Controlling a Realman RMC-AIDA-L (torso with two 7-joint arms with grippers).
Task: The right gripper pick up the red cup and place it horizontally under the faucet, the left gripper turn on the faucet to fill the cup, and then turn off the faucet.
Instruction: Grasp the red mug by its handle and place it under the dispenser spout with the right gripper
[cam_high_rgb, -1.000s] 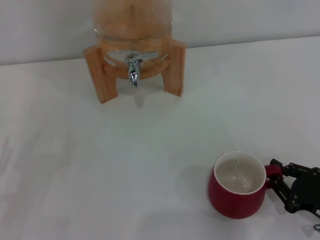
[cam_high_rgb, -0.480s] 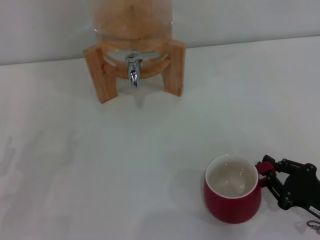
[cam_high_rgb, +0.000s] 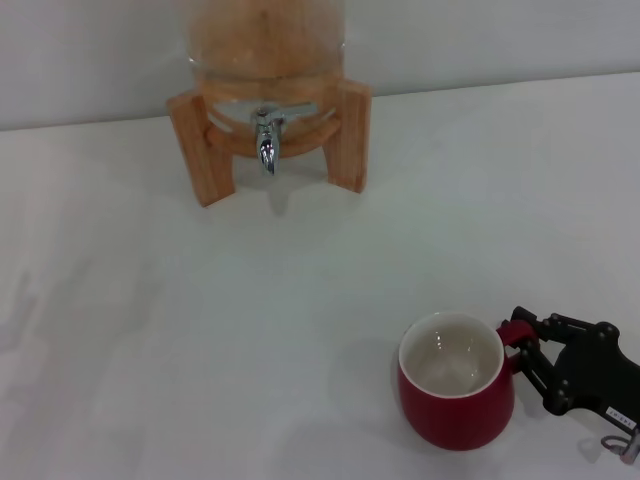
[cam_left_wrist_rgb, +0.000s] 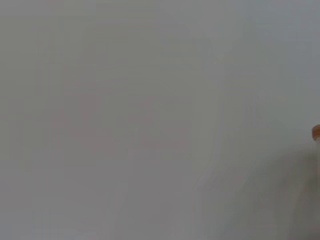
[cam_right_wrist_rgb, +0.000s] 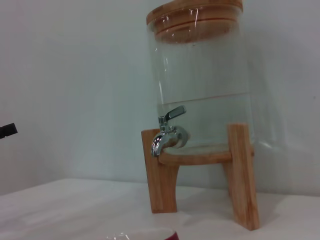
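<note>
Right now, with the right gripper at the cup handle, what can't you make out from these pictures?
- Left gripper: only a black fingertip in view, at the left edge of the right wrist view; the left wrist view shows only blank grey.
- Right gripper: the head view doesn't show how firmly its fingers pinch the handle of the red cup.
- Cup in the right wrist view: only its rim, cut by the edge.
- Faucet: lever position unclear from above.

- A plain pale grey-white surface (cam_left_wrist_rgb: 150, 120) fills nearly the whole left wrist view.
- A small orange-brown sliver (cam_left_wrist_rgb: 316, 132) shows at one edge; what it is cannot be told.
</note>
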